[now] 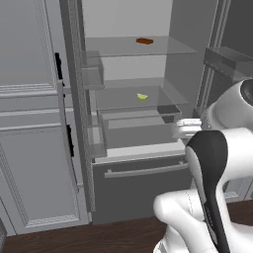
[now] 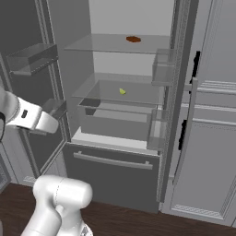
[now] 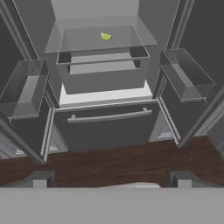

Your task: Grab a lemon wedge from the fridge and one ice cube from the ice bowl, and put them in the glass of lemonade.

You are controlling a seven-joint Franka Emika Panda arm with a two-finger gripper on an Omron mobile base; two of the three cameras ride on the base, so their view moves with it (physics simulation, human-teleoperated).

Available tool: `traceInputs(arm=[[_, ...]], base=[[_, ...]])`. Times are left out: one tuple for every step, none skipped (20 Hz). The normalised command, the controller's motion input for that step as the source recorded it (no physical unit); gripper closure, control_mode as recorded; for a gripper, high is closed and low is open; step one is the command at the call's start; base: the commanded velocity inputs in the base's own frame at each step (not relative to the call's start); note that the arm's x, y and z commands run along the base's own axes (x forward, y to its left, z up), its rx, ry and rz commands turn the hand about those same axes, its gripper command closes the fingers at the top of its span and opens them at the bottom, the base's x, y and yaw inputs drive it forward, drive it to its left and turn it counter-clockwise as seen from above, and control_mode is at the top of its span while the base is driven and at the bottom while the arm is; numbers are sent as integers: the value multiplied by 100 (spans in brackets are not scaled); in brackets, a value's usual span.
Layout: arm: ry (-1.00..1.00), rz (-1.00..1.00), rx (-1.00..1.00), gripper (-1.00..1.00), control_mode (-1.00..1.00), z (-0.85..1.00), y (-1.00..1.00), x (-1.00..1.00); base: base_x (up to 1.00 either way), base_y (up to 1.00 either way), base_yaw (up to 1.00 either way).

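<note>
The fridge (image 1: 143,190) (image 2: 110,177) (image 3: 109,133) stands with both doors swung open. A tiny yellow-green lemon wedge (image 1: 142,96) (image 2: 122,91) (image 3: 106,36) lies on the middle glass shelf, above a clear drawer. My gripper (image 3: 111,181) is open and holds nothing; its two dark fingertips (image 3: 40,179) stand wide apart. It hangs well back from the fridge, in front of the lower drawer and below the wedge's shelf. The ice cube, the ice bowl and the glass of lemonade are out of view.
A small reddish-brown bar (image 1: 144,41) (image 2: 133,39) lies on the top glass shelf. Clear door bins (image 3: 26,87) (image 3: 186,74) jut from both open doors. Grey panelled cabinets (image 1: 29,148) (image 2: 212,152) flank the fridge. Dark wooden floor (image 3: 109,162) runs below.
</note>
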Motion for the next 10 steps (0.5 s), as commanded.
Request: traceInputs(arm=[[0,0,0,-100,-100,-19,-6,67],[0,0,0,-100,100,0,0,0],[0,0,0,-100,100,0,0,0],[0,0,0,-100,100,0,0,0],[0,0,0,-100,100,0,0,0],[0,0,0,-100,100,0,0,0],[0,0,0,-100,100,0,0,0],[0,0,0,-100,100,0,0,0],[0,0,0,-100,100,0,0,0],[0,0,0,-100,100,0,0,0]], base=[[0,0,0],[97,-13,3],[100,-19,4],[100,-16,4],[100,-14,5],[100,-14,5],[100,-15,5],[100,-16,4],[100,-19,3],[84,-31,0]])
